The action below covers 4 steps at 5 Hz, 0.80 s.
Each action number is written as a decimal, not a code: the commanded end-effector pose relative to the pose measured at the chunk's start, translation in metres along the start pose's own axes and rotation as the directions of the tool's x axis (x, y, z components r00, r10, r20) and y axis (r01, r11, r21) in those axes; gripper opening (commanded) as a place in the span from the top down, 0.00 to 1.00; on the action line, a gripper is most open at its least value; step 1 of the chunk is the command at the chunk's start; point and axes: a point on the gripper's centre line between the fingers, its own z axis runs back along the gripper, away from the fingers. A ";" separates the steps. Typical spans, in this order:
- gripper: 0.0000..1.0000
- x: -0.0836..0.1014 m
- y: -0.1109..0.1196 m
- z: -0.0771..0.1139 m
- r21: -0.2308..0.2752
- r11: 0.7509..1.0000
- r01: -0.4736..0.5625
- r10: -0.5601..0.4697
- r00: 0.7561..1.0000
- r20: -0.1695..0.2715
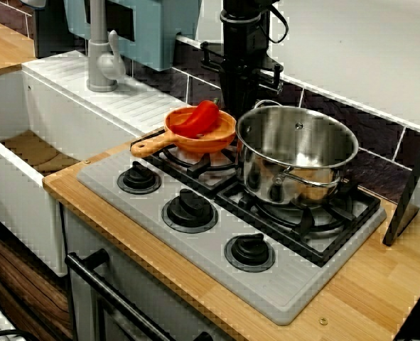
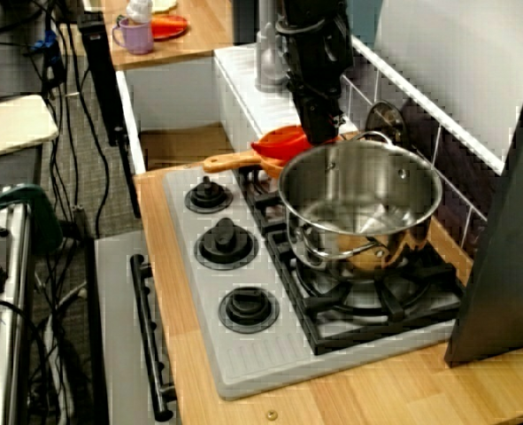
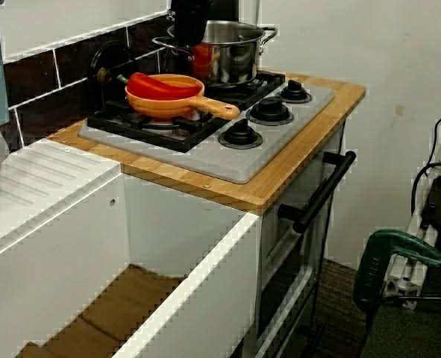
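Leftmost in the view from the front, a white sink [image 1: 18, 181] sits beside a ribbed draining board with a grey faucet [image 1: 101, 60] standing on it. Next comes the wooden counter [image 1: 380, 284], which carries a grey hob [image 1: 217, 273] with three black knobs [image 1: 190, 209] along its front edge. On the left burner stands an orange pan [image 1: 220, 135], its handle pointing toward the sink. A red pepper [image 1: 199, 117] lies in it, one end poking above the rim.

Just right of the pan and behind it, the black gripper [image 2: 320, 131] hangs down from the arm, close to the tiled wall. In the view from the stove's right end, its lower end sits right at the pan's far rim and near the pepper, but I cannot tell whether it touches either. Its fingers are hidden behind the rims or lost in the dark body; they are closed, but I cannot tell whether they grip anything.

Farther right, a steel pot [image 1: 266, 177] with loop handles stands on the right burner, just beside the pan.
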 end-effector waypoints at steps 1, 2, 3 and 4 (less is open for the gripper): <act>1.00 0.005 -0.001 0.022 -0.034 0.999 -0.010 0.012 0.999 0.050; 1.00 0.004 -0.003 0.023 -0.045 0.999 -0.021 0.023 0.999 0.047; 1.00 0.001 -0.005 0.023 -0.051 0.998 -0.028 0.030 0.999 0.040; 1.00 -0.001 -0.007 0.024 -0.057 0.998 -0.033 0.035 0.999 0.035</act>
